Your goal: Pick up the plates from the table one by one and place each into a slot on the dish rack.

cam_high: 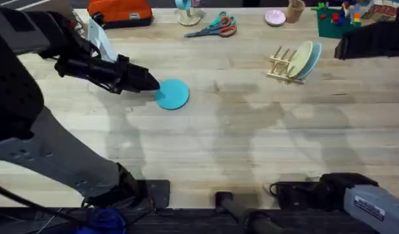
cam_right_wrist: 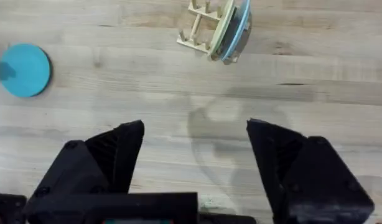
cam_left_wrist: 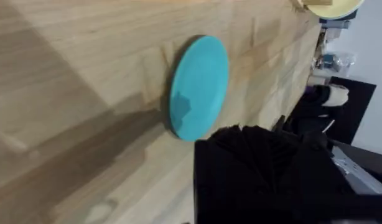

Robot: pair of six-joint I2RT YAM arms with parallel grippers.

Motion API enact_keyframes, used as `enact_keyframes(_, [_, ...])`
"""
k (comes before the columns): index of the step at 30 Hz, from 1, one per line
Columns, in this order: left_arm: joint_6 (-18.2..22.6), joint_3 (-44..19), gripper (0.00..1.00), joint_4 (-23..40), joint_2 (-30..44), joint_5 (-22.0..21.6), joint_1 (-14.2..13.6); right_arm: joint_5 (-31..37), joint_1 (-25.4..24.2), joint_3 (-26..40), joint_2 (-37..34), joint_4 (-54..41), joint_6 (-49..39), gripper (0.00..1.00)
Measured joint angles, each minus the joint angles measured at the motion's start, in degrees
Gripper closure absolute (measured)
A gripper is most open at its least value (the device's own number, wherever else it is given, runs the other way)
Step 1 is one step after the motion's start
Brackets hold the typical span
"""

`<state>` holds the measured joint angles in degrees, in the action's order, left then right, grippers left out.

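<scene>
left gripper [cam_high: 155, 84]: at rim of teal plate [cam_high: 173, 94], jaw gap cannot be told | teal plate flat on table [cam_high: 238, 136] | right gripper [cam_right_wrist: 194, 146]: jaws wide, nothing between | rack [cam_high: 283, 65] far ahead of them, two plates [cam_high: 303, 58] slotted upright

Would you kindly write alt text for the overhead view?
The left arm's black pincer reaches a round teal-blue plate lying flat on the pale wooden table. Farther right, a small wooden dish rack holds two plates upright.

Three plates [cam_high: 173, 94], one dish rack [cam_high: 282, 64]
</scene>
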<state>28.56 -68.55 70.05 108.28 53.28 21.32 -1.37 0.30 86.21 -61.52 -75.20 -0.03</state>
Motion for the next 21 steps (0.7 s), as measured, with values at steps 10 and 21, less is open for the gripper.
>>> enact_keyframes(10, [0.2, 1.7, 0.960, -6.1, 6.2, -0.4, 0.0, 0.0, 0.0, 0.0, 0.0, 0.0, 0.0, 0.007])
enact_keyframes(21, [0.2, 1.9, 0.960, -8.0, 11.1, 2.6, 0.2, 0.0, 0.0, 0.0, 0.0, 0.0, 0.0, 0.007])
